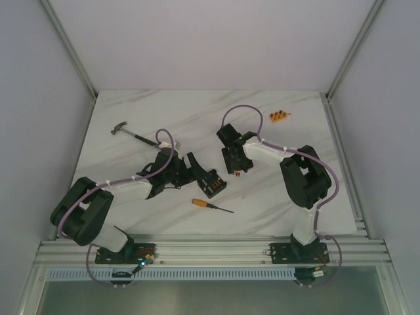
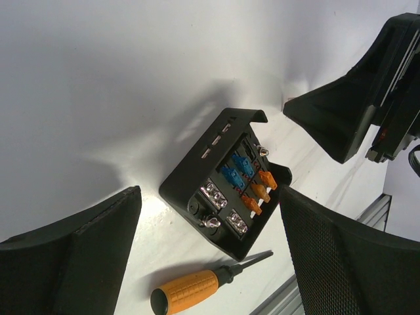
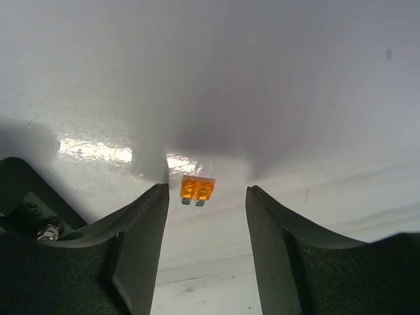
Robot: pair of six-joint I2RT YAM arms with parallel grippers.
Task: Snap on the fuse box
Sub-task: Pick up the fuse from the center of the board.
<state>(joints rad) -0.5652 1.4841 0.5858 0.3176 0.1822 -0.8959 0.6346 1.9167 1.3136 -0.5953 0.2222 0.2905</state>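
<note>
Table (image 1: 197, 111): white stone look with grey streaks, smooth and shiny.
Fuse box (image 2: 190, 176): black plastic, smooth, a little shiny.
Screws (image 2: 216, 193) in the box: bright, shiny metal.
Box fuses (image 2: 237, 172): blue and orange plastic, glossy.
Loose fuse (image 3: 197, 189): orange see-through plastic with tiny metal legs.
Screwdriver (image 2: 210, 279): orange handle with a fine rough grip, dark shaft.
Fingers (image 2: 341, 262) of the left gripper (image 2: 210, 191): black, matt, rough like a fine net.
Fingers (image 3: 141, 249) of the right gripper (image 3: 207, 191): dark, matt, grainy.
Hammer (image 1: 136, 136): grey head that looks like metal.
</note>
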